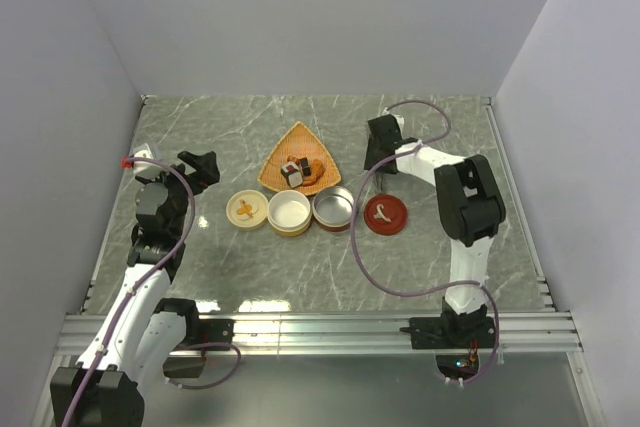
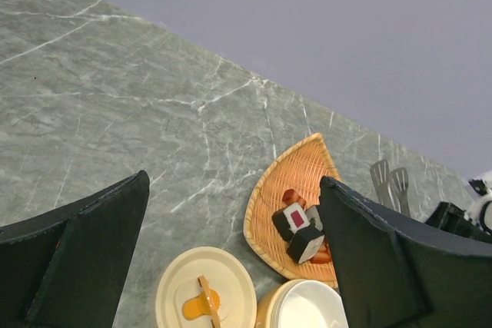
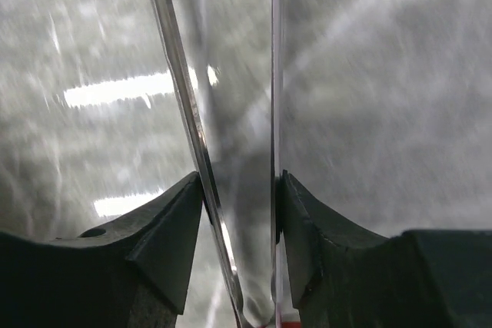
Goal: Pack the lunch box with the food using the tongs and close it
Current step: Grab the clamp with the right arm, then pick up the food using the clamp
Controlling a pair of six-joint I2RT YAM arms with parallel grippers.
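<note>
The food (image 1: pixel 298 169), black-and-white rolls with red bits, lies on a woven triangular tray (image 1: pixel 283 155); the left wrist view shows the rolls (image 2: pixel 298 226) on that tray (image 2: pixel 296 167). The lunch box is round: a cream bowl (image 1: pixel 289 212) and a metal bowl (image 1: pixel 333 208) stand side by side. The tongs (image 3: pixel 184 105) run up between my right gripper's fingers (image 3: pixel 173 220), both pads pressing their two metal arms. Their flat tips (image 2: pixel 390 184) lie on the table right of the tray. My right gripper (image 1: pixel 380 142) is low behind the red lid. My left gripper (image 1: pixel 200 167) hangs open, left of the tray.
A cream lid with an orange motif (image 1: pixel 245 210) lies left of the bowls, and a red lid with a white motif (image 1: pixel 385 214) lies to their right. Grey walls close in the marble table on three sides. A purple cable loops around the right arm.
</note>
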